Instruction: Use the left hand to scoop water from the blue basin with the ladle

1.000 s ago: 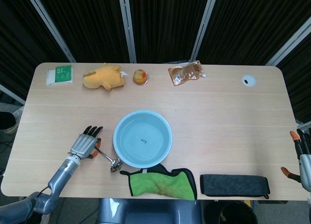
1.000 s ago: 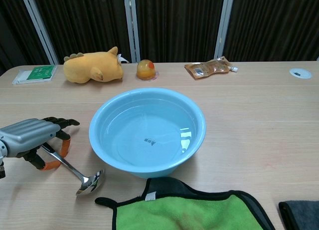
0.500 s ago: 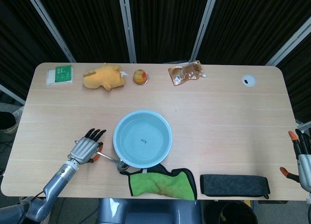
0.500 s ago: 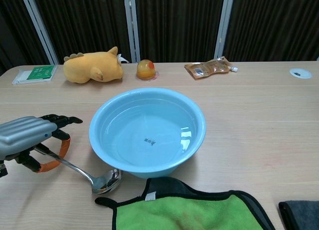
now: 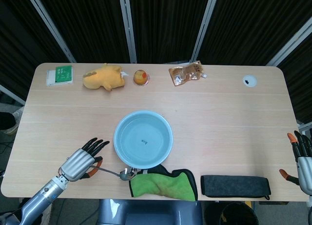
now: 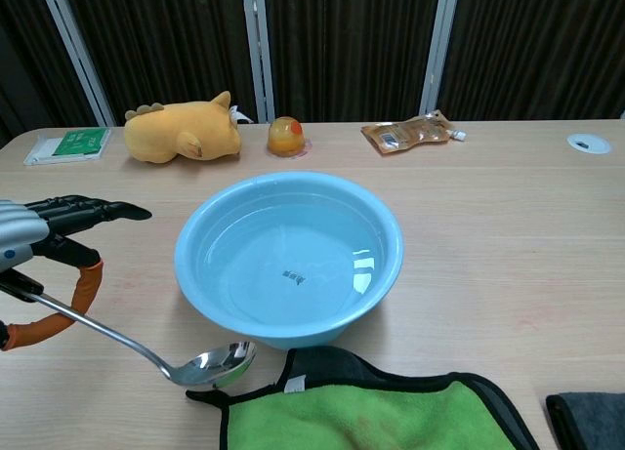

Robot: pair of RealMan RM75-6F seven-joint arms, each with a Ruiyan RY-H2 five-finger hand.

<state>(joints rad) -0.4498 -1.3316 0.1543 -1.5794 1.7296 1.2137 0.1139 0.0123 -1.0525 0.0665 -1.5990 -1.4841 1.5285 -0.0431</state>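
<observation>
Near the blue basin (image 6: 289,265), left hand (image 5: 81,160) fingers pinch the ladle (image 6: 146,350), lifted but no water scooped yet.

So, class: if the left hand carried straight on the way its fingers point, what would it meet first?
Probably the blue basin: the left hand, holding the ladle, points toward its near rim. Height is unclear, so it might pass above.

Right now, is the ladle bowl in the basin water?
No, the ladle bowl sits outside the basin, near its front wall by the green cloth, held by the left hand.
</observation>
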